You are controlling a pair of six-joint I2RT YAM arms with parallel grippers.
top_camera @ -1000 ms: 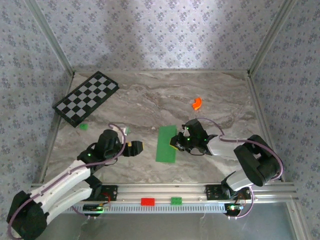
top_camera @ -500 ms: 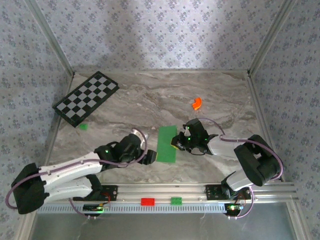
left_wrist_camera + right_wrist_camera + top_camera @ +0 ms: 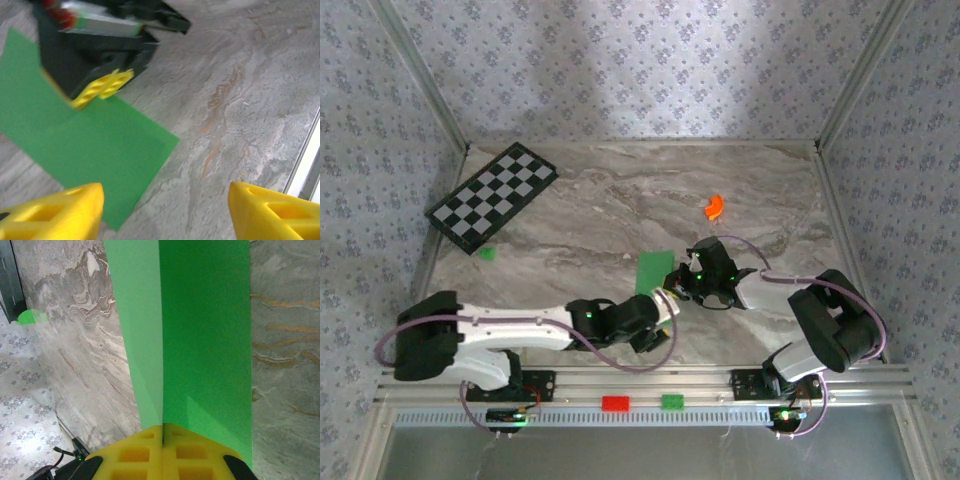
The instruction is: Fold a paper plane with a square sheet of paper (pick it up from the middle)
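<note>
Checkered board and tiny green block lie clear at ten o'clock. The left gripper, jaws wide and empty, hovers by the six o'clock end of the square sheet of paper — mid-table, likely light and limp, best pinched at an edge. The right gripper clamps its three o'clock edge.

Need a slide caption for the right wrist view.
Right tool shut on the folded green sheet, marble table beneath.
</note>
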